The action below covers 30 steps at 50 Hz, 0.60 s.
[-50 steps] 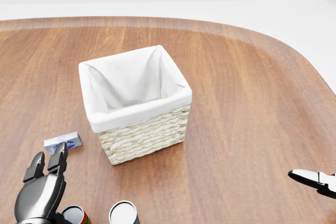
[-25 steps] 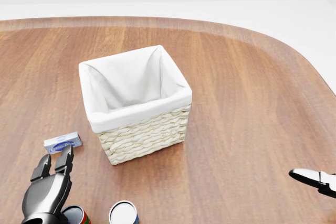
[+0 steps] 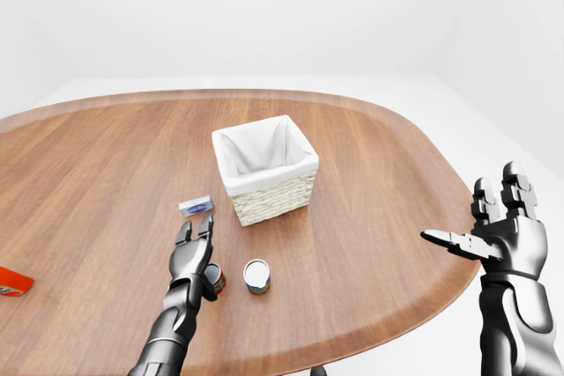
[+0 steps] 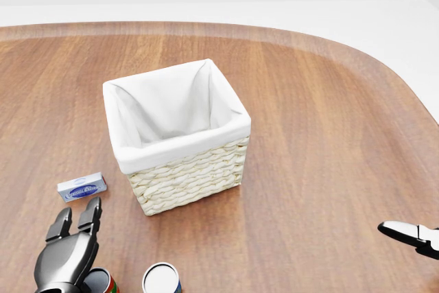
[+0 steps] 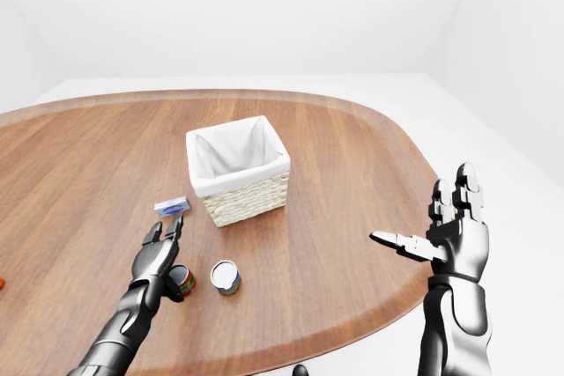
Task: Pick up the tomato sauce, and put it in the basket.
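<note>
The tomato sauce is a small red-labelled can [image 3: 214,278] standing on the wooden table [image 3: 370,173], partly hidden by my left hand; it also shows at the bottom of the head view [image 4: 101,282]. My left hand [image 3: 195,233] is open, fingers stretched flat, hovering right over the can's left side, not closed round it. The wicker basket [image 3: 264,165] with a white liner stands empty, above and right of the can. My right hand [image 3: 493,217] is open and empty, off the table's right edge.
A second can [image 3: 256,276] with a white top and blue label stands just right of the red one. A small blue-and-white box [image 3: 196,206] lies left of the basket. A red packet [image 3: 11,281] lies at the left edge of the left-eye view.
My left hand has drawn back toward the bottom of the head view, off the small box and onto the red can. The right hand and the objects have not moved.
</note>
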{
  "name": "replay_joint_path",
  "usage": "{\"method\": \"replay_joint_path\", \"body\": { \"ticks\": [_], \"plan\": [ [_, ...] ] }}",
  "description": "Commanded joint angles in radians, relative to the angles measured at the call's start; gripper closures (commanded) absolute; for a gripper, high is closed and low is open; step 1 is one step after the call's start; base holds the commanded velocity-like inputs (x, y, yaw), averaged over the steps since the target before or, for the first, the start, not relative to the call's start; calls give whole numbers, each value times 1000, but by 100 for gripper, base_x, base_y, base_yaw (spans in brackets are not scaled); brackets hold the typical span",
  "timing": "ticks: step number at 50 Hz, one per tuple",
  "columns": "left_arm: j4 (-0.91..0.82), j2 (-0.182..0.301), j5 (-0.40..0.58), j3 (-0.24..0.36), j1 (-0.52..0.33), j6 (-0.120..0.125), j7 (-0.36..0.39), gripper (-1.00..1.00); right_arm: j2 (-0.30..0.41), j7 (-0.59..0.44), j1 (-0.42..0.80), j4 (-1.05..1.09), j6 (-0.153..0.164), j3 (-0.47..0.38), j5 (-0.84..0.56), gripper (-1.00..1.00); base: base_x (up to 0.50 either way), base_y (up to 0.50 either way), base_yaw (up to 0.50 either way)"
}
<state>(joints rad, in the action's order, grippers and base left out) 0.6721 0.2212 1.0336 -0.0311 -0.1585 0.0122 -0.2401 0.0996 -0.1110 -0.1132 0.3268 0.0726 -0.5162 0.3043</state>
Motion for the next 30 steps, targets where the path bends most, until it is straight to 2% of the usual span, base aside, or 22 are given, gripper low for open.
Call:
{"method": "replay_joint_path", "body": {
  "ticks": [1,9,10,11,12,13,18,30],
  "plan": [
    [72,-4,-16,-5,21,-10,-38,-100,1,0,0,-4,-4,0,1,-100,0,0,0],
    [101,-6,-10,-12,19,-30,-36,-100,-1,-1,-3,0,-3,-1,2,-100,0,0,0],
    [102,-6,-12,-12,19,-35,-32,-49,-1,-1,-2,0,-2,-1,1,-100,0,0,0],
    [100,-6,-12,-13,21,-35,-30,38,-1,-1,-2,-2,-4,0,1,-100,0,0,0],
    [100,-6,-11,-13,22,-36,-29,95,-1,-1,-2,-2,-3,-1,1,-100,0,0,0],
    [104,-5,-10,-14,23,-40,-26,100,-1,-1,-2,-1,-3,-1,1,-100,0,0,0],
    [113,-6,-6,-17,22,-44,-26,100,-1,-1,-2,-3,-5,-1,1,-100,0,0,0],
    [100,-5,-5,-14,26,-40,-21,100,1,1,0,-4,-5,0,2,-100,0,0,0]
  ]
}}
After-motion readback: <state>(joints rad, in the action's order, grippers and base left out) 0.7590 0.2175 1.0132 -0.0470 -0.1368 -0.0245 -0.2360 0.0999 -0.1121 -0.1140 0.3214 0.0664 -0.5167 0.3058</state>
